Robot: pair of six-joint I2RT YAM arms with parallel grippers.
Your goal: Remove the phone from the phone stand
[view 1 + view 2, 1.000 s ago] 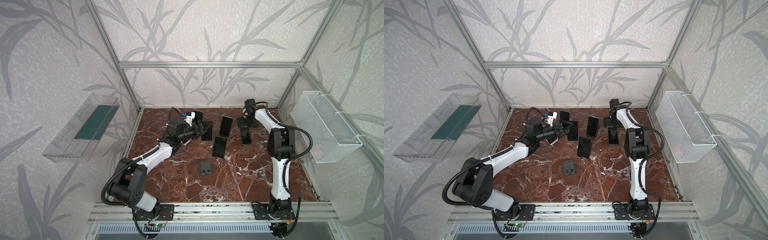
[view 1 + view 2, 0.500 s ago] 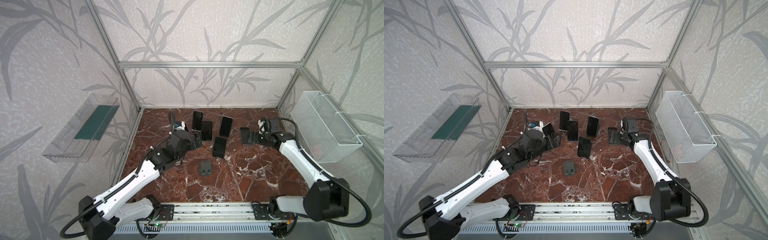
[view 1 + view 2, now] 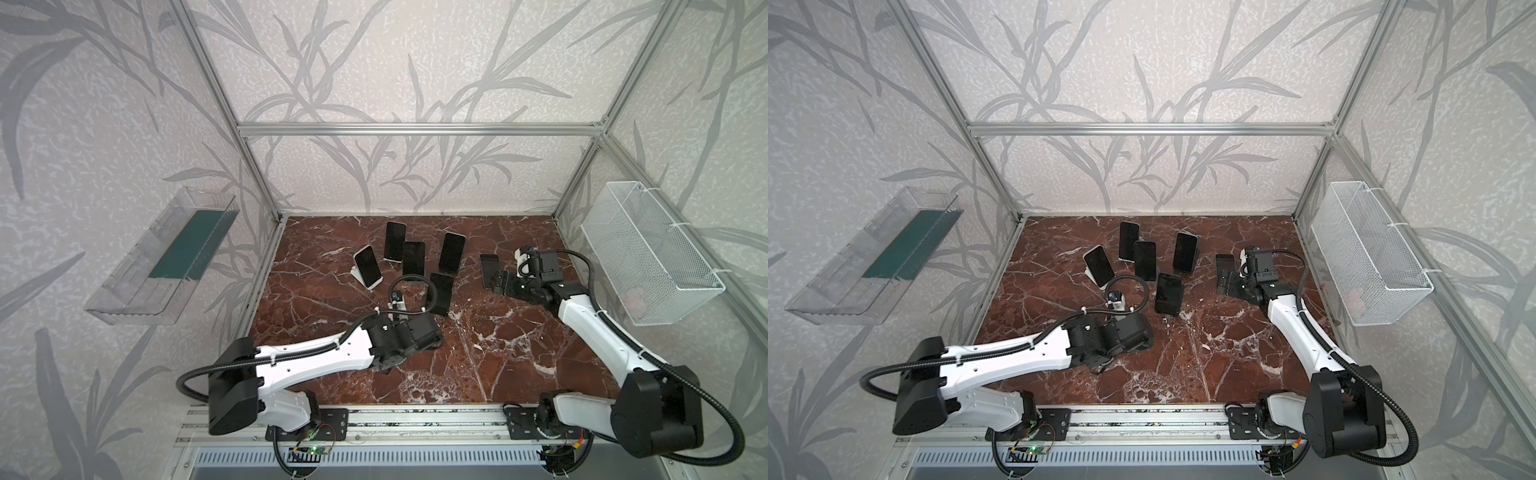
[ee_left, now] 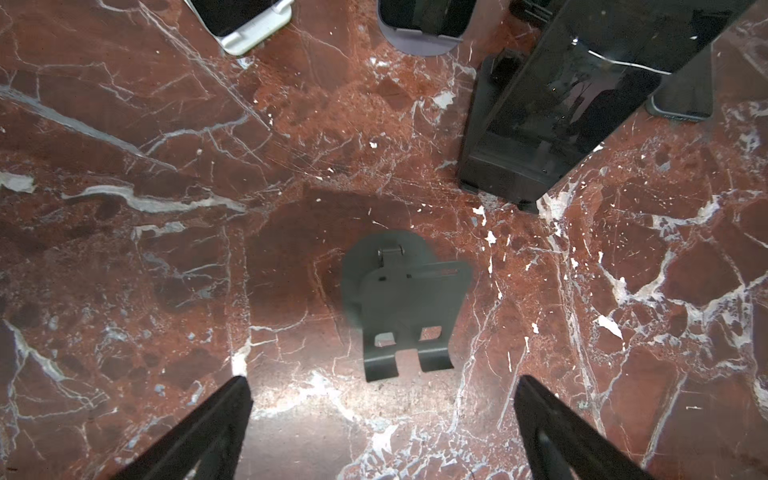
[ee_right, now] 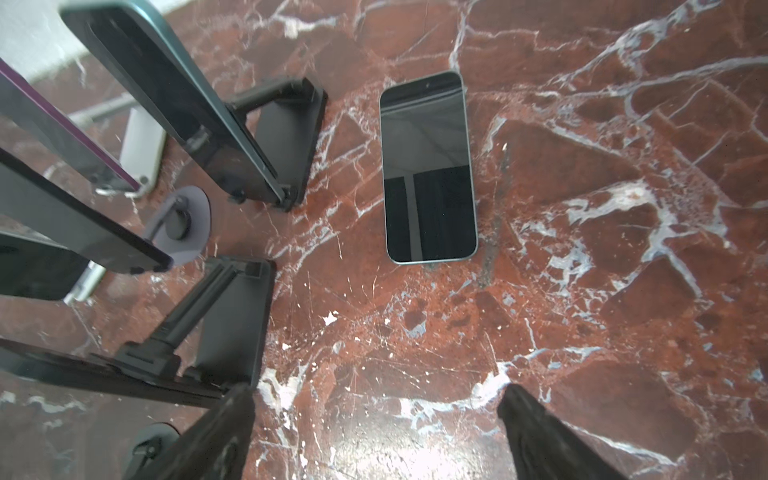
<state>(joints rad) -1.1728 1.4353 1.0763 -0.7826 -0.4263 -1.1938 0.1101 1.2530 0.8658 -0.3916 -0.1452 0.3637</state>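
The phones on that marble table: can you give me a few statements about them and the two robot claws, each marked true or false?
1. A phone lies flat on the marble table ahead of the right gripper. True.
2. The left gripper is clamped on a phone. False: it is open and holds nothing.
3. The grey stand by the left gripper is empty. True.
4. Every phone lies flat. False: several lean on stands, like the white-stand phone.
5. The wire basket stands on the table. False: it hangs on the side wall.
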